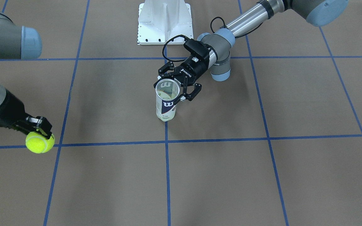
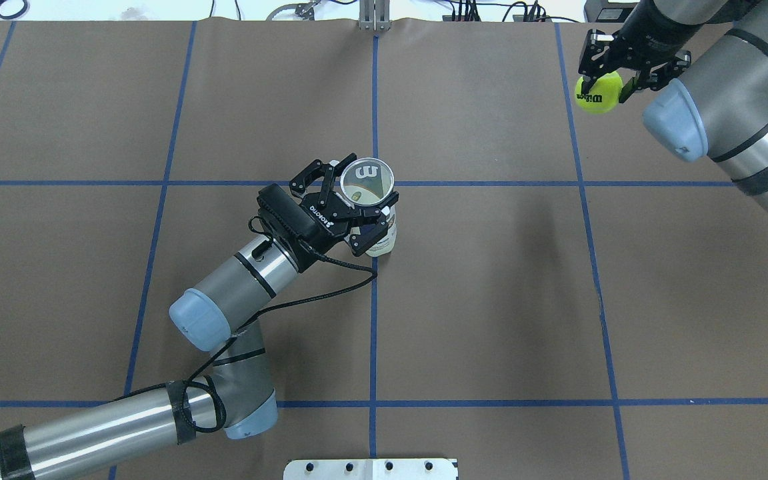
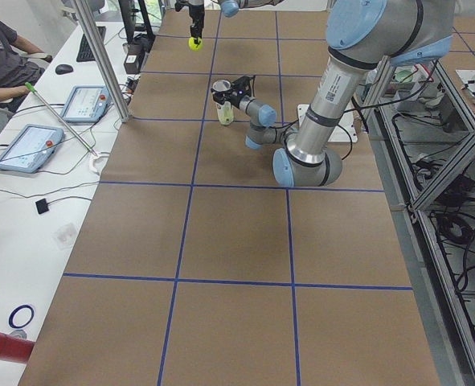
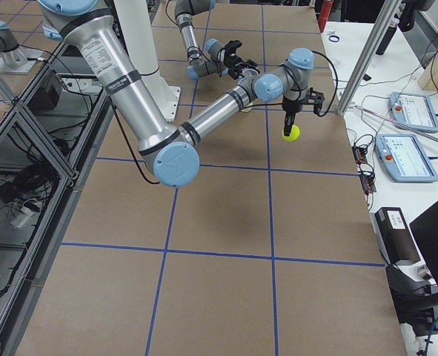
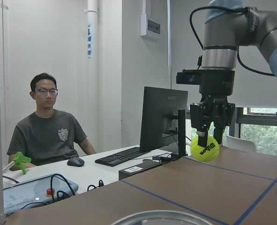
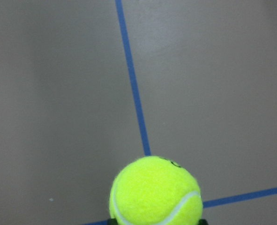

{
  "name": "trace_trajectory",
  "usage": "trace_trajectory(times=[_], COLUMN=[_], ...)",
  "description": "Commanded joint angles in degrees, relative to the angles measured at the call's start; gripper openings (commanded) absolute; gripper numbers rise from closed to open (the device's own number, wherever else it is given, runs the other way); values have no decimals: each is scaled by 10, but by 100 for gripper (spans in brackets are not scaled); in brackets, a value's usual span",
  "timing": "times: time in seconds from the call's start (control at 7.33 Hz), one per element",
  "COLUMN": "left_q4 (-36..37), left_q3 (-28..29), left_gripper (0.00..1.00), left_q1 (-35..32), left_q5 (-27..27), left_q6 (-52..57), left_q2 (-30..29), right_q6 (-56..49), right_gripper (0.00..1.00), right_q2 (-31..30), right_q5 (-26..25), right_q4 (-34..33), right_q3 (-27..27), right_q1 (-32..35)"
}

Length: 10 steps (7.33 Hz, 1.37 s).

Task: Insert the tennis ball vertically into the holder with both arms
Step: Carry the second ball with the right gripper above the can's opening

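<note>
The holder [image 1: 166,105] is a clear tube with a white and navy label. It stands upright with its mouth open near the table's middle [image 2: 377,230]. My left gripper [image 1: 170,89] comes in from the side and is shut around the holder's upper part [image 2: 365,200]. My right gripper [image 1: 41,133] is shut on a yellow tennis ball [image 1: 40,142] and holds it above the table, far off to the holder's side [image 2: 599,92]. The ball also shows in the left wrist view [image 5: 205,148] and the right wrist view [image 6: 154,192]. The holder's rim [image 5: 161,216] shows at the left wrist view's bottom edge.
The white pedestal base [image 1: 164,22] stands at the table's robot side. Blue tape lines grid the brown table [image 2: 491,300]. A seated operator [image 5: 47,129], a monitor [image 5: 164,117] and teach pendants [image 3: 28,146] are on the desk beyond the table's far edge.
</note>
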Motion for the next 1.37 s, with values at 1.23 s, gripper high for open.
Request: trace_trajectory(times=[1.23], left_q4=[4], left_q3=[-1], left_gripper=[87], left_q1=[1], left_q5=[0], left_q6=[0], left_q2=[-2], right_q6=[343], right_gripper=[0], right_q2=[191], right_q5=[1], right_q4=[103], right_q3=[-47], right_q1=[-181])
